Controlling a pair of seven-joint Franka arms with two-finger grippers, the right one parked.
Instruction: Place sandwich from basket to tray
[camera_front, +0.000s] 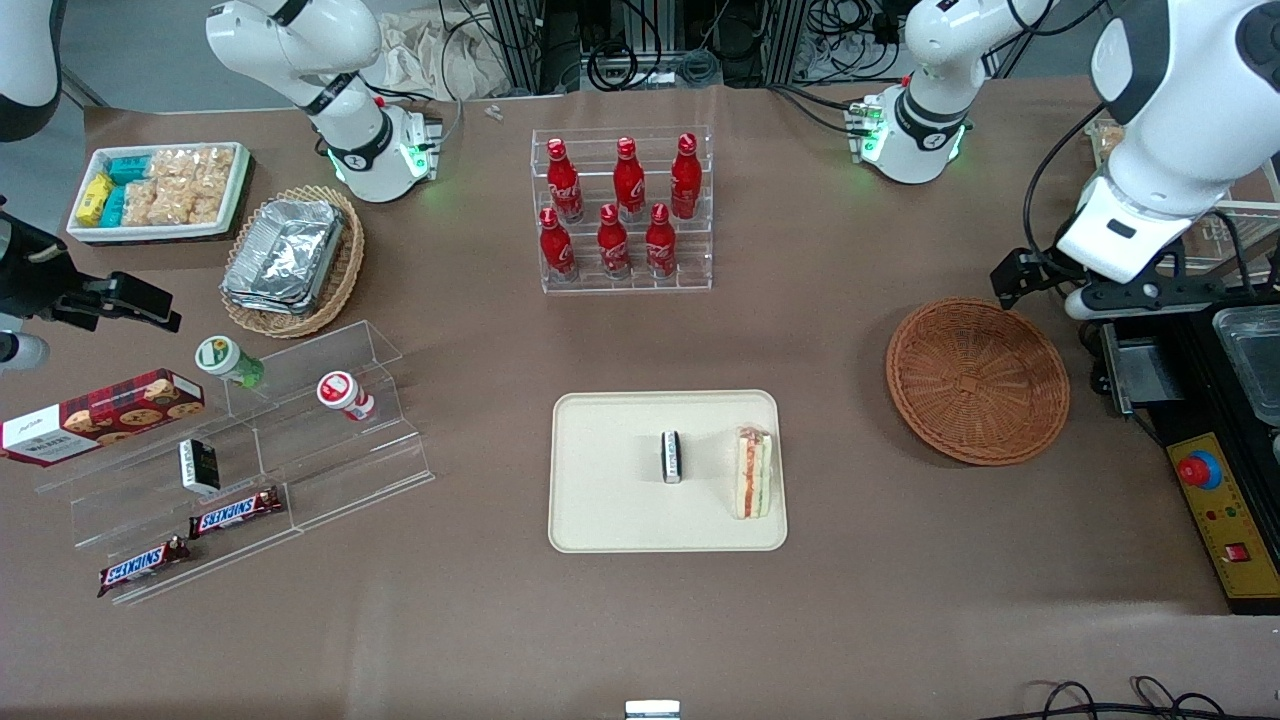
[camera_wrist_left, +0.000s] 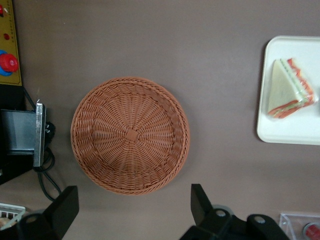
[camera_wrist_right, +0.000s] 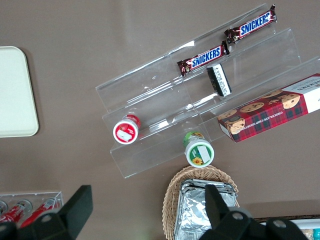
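The sandwich (camera_front: 752, 472) lies on the cream tray (camera_front: 610, 500), near the tray edge closest to the basket. It also shows in the left wrist view (camera_wrist_left: 290, 90) on the tray (camera_wrist_left: 280, 130). The round reddish-brown basket (camera_front: 977, 380) is empty and sits on the table toward the working arm's end. My left gripper (camera_front: 1015, 278) hangs above the table beside the basket, farther from the front camera. In the left wrist view the gripper (camera_wrist_left: 134, 200) is open and empty, with the basket (camera_wrist_left: 130, 135) just past its fingertips.
A small black packet (camera_front: 671, 456) stands on the tray beside the sandwich. A clear rack of red bottles (camera_front: 622, 210) is farther back. A black control box with a red button (camera_front: 1215, 500) sits beside the basket. Snack shelves (camera_front: 250, 460) and an oval foil-pan basket (camera_front: 290, 260) lie toward the parked arm's end.
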